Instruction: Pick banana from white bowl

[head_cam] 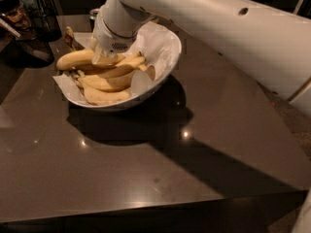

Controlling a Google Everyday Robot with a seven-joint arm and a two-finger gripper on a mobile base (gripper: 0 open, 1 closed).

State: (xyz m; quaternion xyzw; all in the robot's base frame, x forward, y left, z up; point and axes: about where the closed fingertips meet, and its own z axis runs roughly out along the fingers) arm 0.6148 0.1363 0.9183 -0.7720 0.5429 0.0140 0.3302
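Yellow bananas (104, 84) lie in a glossy white bowl (145, 94) lined with white paper (160, 42) on a dark brown table (146, 178), with the white arm's (218, 28) pale gripper (103, 57) among them.

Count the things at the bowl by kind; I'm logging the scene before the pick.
Bananas: 4 told apart; more may hide under the arm
White bowl: 1
Paper liner: 1
End effector: 1, down in the bowl on the top bananas
Total: 7
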